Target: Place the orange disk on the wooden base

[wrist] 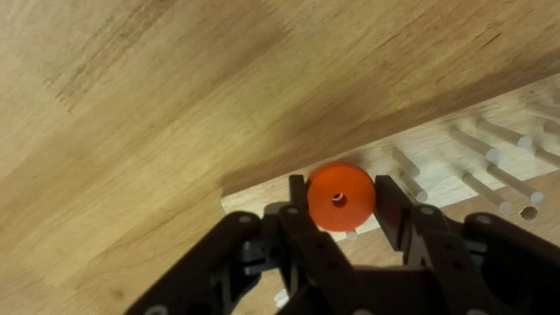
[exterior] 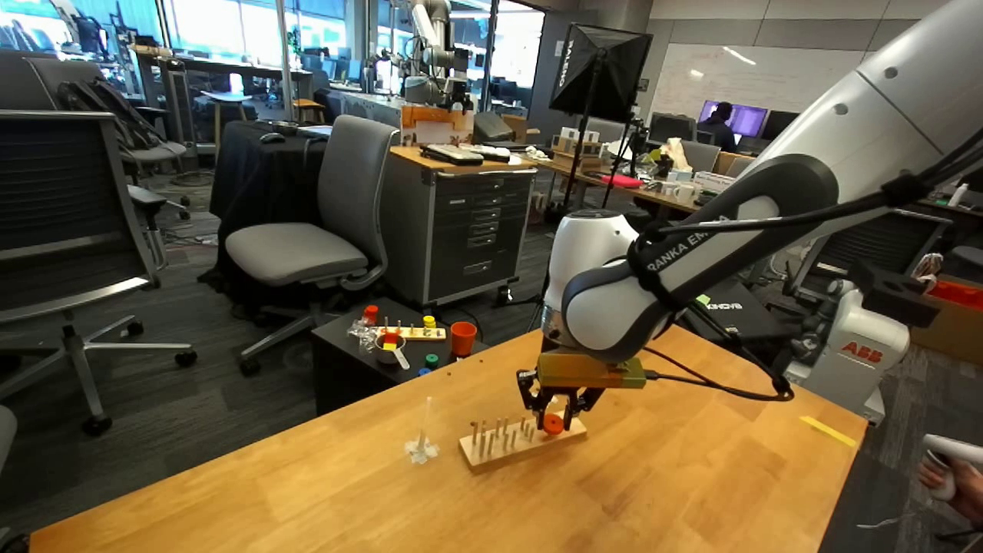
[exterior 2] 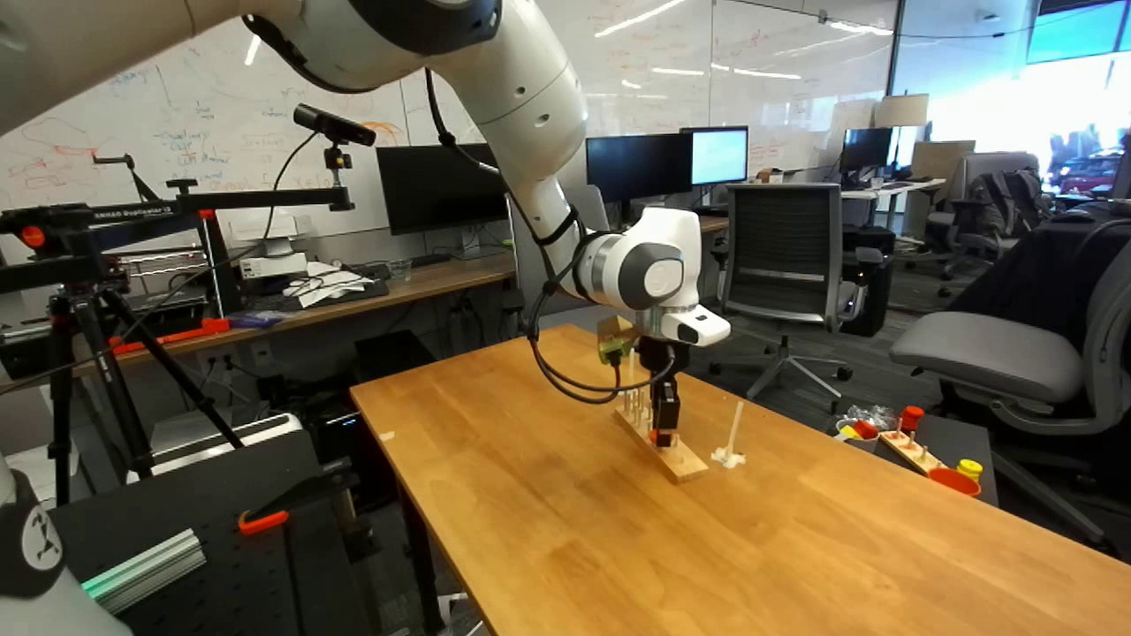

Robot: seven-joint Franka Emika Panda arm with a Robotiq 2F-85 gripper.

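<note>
Pinching the orange disk (wrist: 348, 186) edge-to-edge near the wrist view's centre, your fingers (wrist: 390, 205) sit over the wooden base (wrist: 431, 153).

grey chairs (exterior: 296, 252) stand on dark carpet (exterior: 207, 407), with bright windows (exterior: 223, 29) and a scribbled whiteboard (exterior 2: 654, 79) beyond.

Arm (exterior: 852, 146): bent | hand (wrist: 341, 194): pointing down, partly closed, gripping

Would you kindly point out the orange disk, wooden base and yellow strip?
Orange disk (wrist: 353, 198), wrist view: upper face, beside the hole.
Wooden base (exterior: 537, 442), in an exterior view: bare top near a long edge.
Yellow strip (exterior: 828, 432), in an exterior view: middle.
</note>
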